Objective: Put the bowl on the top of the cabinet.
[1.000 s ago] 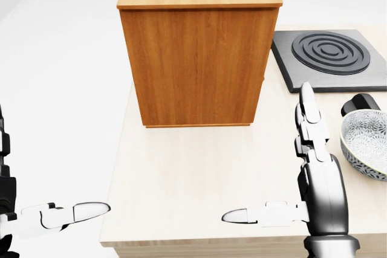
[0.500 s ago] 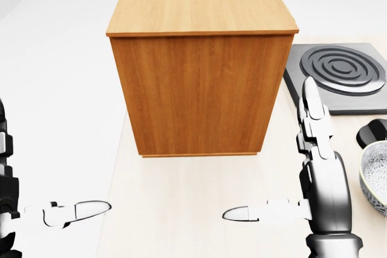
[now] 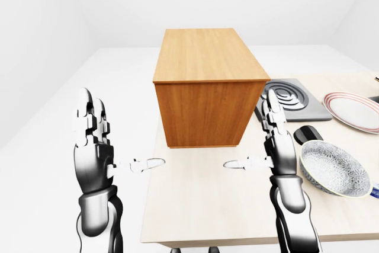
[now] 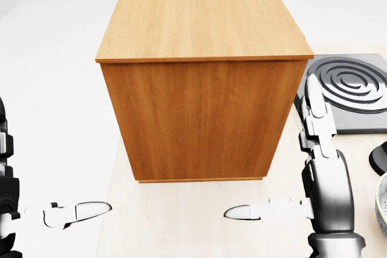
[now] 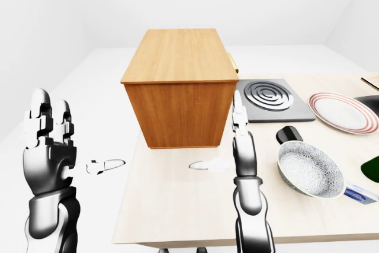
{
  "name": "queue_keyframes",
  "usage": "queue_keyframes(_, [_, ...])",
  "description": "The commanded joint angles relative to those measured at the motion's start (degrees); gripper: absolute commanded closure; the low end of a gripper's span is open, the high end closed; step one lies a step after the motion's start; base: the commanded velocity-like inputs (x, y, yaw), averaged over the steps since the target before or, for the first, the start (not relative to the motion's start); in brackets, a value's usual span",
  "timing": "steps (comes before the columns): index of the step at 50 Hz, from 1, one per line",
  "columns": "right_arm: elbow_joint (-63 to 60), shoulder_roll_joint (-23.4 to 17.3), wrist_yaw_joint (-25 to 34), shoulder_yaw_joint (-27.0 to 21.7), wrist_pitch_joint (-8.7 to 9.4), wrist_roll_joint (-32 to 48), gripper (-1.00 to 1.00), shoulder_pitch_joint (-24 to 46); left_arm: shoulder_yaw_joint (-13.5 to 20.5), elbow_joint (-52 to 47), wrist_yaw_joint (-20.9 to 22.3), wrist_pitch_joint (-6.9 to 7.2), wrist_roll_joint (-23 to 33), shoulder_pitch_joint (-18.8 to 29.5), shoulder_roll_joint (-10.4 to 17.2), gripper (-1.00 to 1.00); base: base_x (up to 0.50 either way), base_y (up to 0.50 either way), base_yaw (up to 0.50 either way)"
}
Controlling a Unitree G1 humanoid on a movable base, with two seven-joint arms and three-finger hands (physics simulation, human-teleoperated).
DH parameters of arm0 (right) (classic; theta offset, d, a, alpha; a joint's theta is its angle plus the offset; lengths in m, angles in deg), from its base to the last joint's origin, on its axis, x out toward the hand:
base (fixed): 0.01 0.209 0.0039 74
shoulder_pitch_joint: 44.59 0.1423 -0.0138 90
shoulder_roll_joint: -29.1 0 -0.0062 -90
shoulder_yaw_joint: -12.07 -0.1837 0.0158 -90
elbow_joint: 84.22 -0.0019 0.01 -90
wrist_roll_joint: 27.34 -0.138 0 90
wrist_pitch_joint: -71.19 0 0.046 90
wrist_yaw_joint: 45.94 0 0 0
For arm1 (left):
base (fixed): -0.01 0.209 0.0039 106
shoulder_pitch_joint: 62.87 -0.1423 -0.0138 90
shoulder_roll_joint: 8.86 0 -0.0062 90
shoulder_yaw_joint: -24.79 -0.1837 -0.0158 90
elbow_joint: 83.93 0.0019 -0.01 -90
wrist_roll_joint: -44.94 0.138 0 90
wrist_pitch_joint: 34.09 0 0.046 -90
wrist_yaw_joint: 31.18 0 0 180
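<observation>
Fingers of both hands are held spread and upright, thumbs pointed inward; nothing is gripped.

Left hand (image 3: 93,146) is raised off the table's (image 3: 201,205) left edge; right hand (image 3: 277,146) is raised over the table, just beside the cabinet's (image 3: 204,87) lower right corner. The patterned bowl (image 5: 311,170) is seen on the table right of the right hand, apart from it. A small black object (image 5: 289,134), a hob (image 5: 271,99) and a red-rimmed plate (image 5: 342,112) are shown beyond the bowl. The cabinet top is bare.
</observation>
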Motion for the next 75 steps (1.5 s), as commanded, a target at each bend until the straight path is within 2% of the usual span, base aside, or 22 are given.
queue_keyframes(1, [-4.18,-0.49,0.37,-1.97,0.0,3.53,-1.0,1.22,-0.39,-0.53,-0.15,0.0,0.38,-0.4,-0.14,-1.0,0.0,0.0,0.0])
queue_keyframes(6, [-11.78,-1.13,3.42,-2.84,0.0,9.88,-1.0,4.17,-0.18,0.45,-0.48,0.0,0.45,0.05,-0.01,-1.0,0.0,0.0,0.0])
queue_keyframes(7, [-12.8,-1.12,3.73,-3.91,0.0,8.96,-1.0,4.66,-0.05,0.65,-0.56,0.0,0.44,0.22,0.03,-1.0,0.0,0.0,0.0])
queue_keyframes(10, [-14.36,-2.29,4.59,-6.85,4.86,9.53,-1.0,6.26,-0.1,0.98,-0.62,0.0,0.52,0.4,0.07,-1.0,0.0,0.0,0.0])
queue_keyframes(11, [-14.63,-2.72,4.95,-7.49,5.48,9.79,-1.0,6.62,-0.16,1.02,-0.62,0.0,0.55,0.4,0.08,-1.0,0.0,0.0,0.0])
queue_keyframes(12, [-15.76,-4.78,6.89,-9.94,7.79,10.79,-1.0,8.33,-0.2,1.21,-0.47,0.0,0.46,0.26,0.13,-1.0,0.0,0.0,0.0])
queue_keyframes(16, [-15.76,-6.8,10.28,-13.97,10.0,13.08,-1.0,8.49,-0.27,1.23,-0.19,0.0,0.33,0.01,0.11,-1.0,0.0,0.0,0.0])
queue_keyframes(21, [-14.88,-8.87,13.87,-19.12,10.0,15.3,-1.0,7.87,-0.38,1.2,-0.09,0.0,0.38,-0.01,0.1,-1.0,0.0,0.0,0.0])
queue_keyframes(22, [-6.31,-18.64,23.46,-35.66,7.5,20.44,-1.0,-1.9,-0.44,1.96,-0.45,0.0,0.69,0.44,-0.02,-1.0,0.0,0.0,0.0])
queue_keyframes(23, [-5.59,-17.47,25.89,-38.22,5.53,21.96,-1.0,-1.31,-0.49,1.77,-0.5,0.0,0.67,0.41,0.03,-1.0,0.0,0.0,0.0])
queue_keyframes(24, [-5.76,-16.3,27.37,-39.35,4.47,22.76,-1.0,-0.63,-0.55,1.56,-0.48,0.0,0.68,0.31,0.07,-1.0,0.0,0.0,0.0])
queue_keyframes(27, [-6.24,-14.76,29.96,-41.1,3.13,23.48,-1.0,0.4,-0.32,1.28,-0.56,0.0,0.59,0.47,0.18,-1.0,0.0,0.0,0.0])
queue_keyframes(32, [-6.28,-14.8,31.61,-42.74,2.57,23.54,-1.0,1.16,-0.31,1.43,-0.63,0.0,0.62,0.49,0.18,-1.0,0.0,0.0,0.0])
queue_keyframes(35, [-5.98,-14.41,32.11,-43.23,1.14,24.04,-1.0,0.41,-0.28,1.16,-0.57,0.0,0.49,0.52,0.19,-1.0,0.0,0.0,0.0])
queue_keyframes(38, [-7.01,-14.27,33.73,-44.16,1.54,23.71,-1.0,0.27,-0.36,0.99,-0.49,0.0,0.5,0.46,0.18,-1.0,0.0,0.0,0.0])
queue_keyframes(49, [-6.29,-14.22,36.28,-46.63,0.0,24.06,-1.0,-1.61,-0.46,3.82,-0.53,0.0,0.58,0.61,0.2,-1.0,0.0,0.0,0.0])
queue_keyframes(56, [-4.55,-13.14,37.78,-47.39,0.0,27.01,-1.0,-2.54,-0.48,5.62,-0.78,0.0,0.57,0.76,0.33,-1.0,0.0,0.0,0.0])
queue_keyframes(75, [7.11,-12.52,32.0,-46.69,0.0,31.35,-1.0,-5.23,-0.93,5.33,-0.58,0.0,0.64,0.41,0.34,-1.0,0.0,0.0,0.0])
